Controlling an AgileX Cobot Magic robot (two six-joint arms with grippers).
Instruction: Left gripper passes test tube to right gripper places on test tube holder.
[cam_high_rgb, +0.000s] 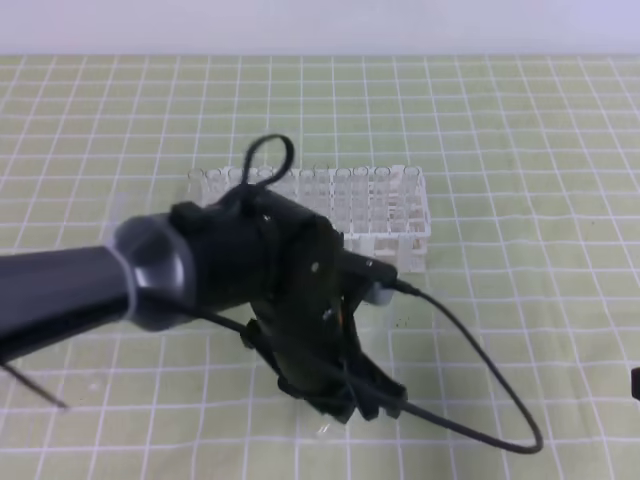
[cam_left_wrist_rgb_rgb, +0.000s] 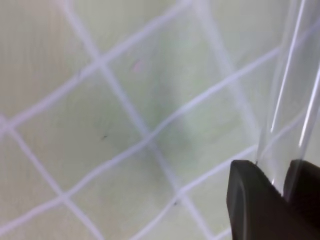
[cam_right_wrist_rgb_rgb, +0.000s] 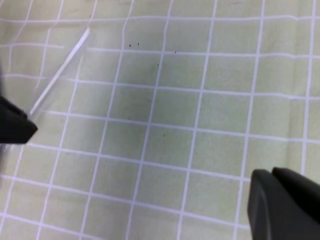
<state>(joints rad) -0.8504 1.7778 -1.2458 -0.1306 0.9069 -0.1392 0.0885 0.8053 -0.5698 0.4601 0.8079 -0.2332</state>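
My left gripper (cam_high_rgb: 365, 405) reaches down to the green grid mat in front of the test tube holder (cam_high_rgb: 345, 210), a white rack with empty slots. In the left wrist view its two black fingertips (cam_left_wrist_rgb_rgb: 250, 200) stand close on either side of the clear test tube (cam_left_wrist_rgb_rgb: 290, 100), which runs up and away from them. The right wrist view shows the same test tube (cam_right_wrist_rgb_rgb: 60, 72) slanting up from a left fingertip (cam_right_wrist_rgb_rgb: 15, 125) at the frame's left edge. The right gripper (cam_right_wrist_rgb_rgb: 272, 175) is shut and empty at the lower right, well away from the tube.
The left arm's grey wrist (cam_high_rgb: 150, 270) and black body hide much of the mat's middle. A thin black cable (cam_high_rgb: 490, 390) loops over the mat to the right of the left gripper. A dark sliver (cam_high_rgb: 636, 382) shows at the right edge.
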